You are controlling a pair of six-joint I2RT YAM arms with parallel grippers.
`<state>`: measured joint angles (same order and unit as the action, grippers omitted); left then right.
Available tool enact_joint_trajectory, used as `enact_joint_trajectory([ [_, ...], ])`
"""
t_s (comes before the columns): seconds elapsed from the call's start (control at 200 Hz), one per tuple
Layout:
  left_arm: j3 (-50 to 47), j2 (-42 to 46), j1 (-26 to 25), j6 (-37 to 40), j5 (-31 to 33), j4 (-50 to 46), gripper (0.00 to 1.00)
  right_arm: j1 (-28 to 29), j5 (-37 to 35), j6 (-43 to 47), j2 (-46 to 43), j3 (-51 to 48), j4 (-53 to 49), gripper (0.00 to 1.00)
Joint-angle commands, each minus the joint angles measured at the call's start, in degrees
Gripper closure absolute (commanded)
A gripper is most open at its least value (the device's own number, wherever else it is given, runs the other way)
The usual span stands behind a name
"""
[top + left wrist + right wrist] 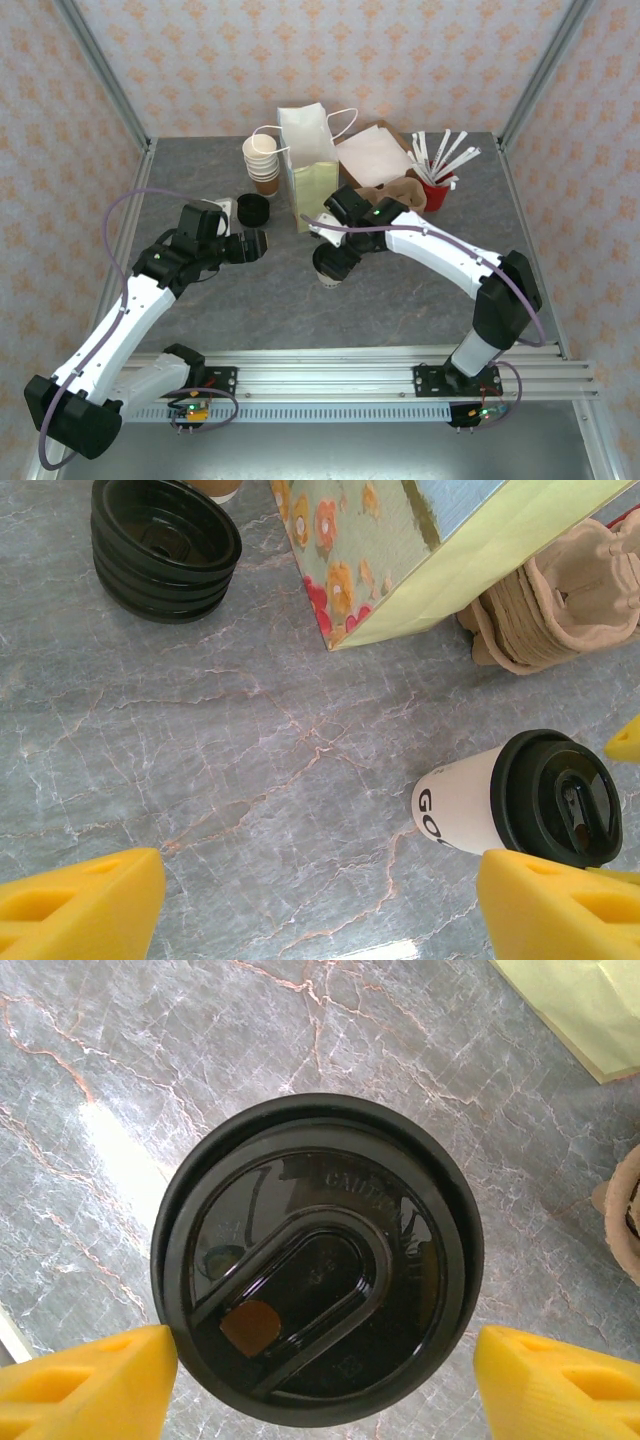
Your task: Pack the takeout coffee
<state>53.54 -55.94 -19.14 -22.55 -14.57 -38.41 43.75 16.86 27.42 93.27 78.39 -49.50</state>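
Cream paper cup with black plastic lid (318, 1260) stands near the tall white paper bag (305, 135). Right gripper (325, 1350) straddles it, jaws wide, empty; left gripper (320, 880), off to the left, is also open and empty. Pinching the lid alone may pop it off.

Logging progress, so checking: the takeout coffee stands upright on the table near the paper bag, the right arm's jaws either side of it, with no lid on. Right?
No: the takeout coffee does have its black lid on, plain from above in the right wrist view. Otherwise yes: it stands upright on the table near the paper bag, the right gripper over it, jaws either side.
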Motion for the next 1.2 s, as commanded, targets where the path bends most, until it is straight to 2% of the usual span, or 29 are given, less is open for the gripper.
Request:
enact_joint_trajectory([
  [0.0,0.62,0.61,-0.53,0.61,0.79,-1.23,0.18,-0.33,-1.59,-1.29,0.17,1.61,-2.28,0.21],
  [0.215,0.52,0.84,-0.55,0.62,0.82,-1.35,0.18,-0.42,-0.49,-0.07,-2.46,-0.37,-1.48,0.22],
  [0.35,0.22,0.92,-0.53,0.57,0.71,-1.17,0.18,-1.18,-1.39,0.78,-1.34,-0.53,-2.17,0.26],
  [0.691,0.29,1.45,-0.51,0.53,1.12,-1.58,0.18,-1.30,-2.27,2.68,0.33,-2.05,-2.12,0.28],
  [1.191,0.13,1.80,-0.55,0.51,1.26,-1.71,0.17,-3.05,-0.56,3.89,2.76,-3.95,-2.23,0.40],
])
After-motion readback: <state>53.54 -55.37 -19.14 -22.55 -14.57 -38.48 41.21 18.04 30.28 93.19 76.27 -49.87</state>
